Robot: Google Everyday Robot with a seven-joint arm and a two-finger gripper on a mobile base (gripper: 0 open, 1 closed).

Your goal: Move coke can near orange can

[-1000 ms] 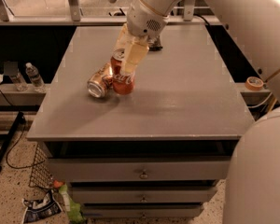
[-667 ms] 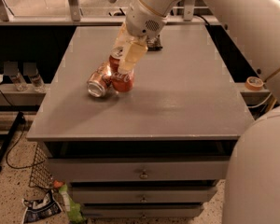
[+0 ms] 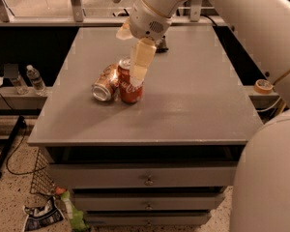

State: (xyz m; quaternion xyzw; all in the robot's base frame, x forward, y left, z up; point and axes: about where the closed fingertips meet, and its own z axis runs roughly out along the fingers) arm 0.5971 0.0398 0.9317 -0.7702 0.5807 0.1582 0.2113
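Note:
The red coke can [image 3: 129, 92] stands upright on the grey table [image 3: 183, 105], left of the middle. The orange can [image 3: 105, 82] lies on its side right next to it on the left, touching or almost touching it. My gripper [image 3: 132, 76] comes down from above and is open at the coke can's upper part. One cream finger [image 3: 139, 62] shows in front of the can; the other is above it, to the left.
A small dark object [image 3: 161, 47] sits on the table behind the gripper. My white arm and body [image 3: 261, 129] fill the right side. A tape roll [image 3: 263, 86] lies on the right ledge, a water bottle [image 3: 36, 79] on the left ledge. Drawers [image 3: 147, 178] are below.
The gripper has opened wider and the coke can has shifted slightly to the right. The orange can has not moved.

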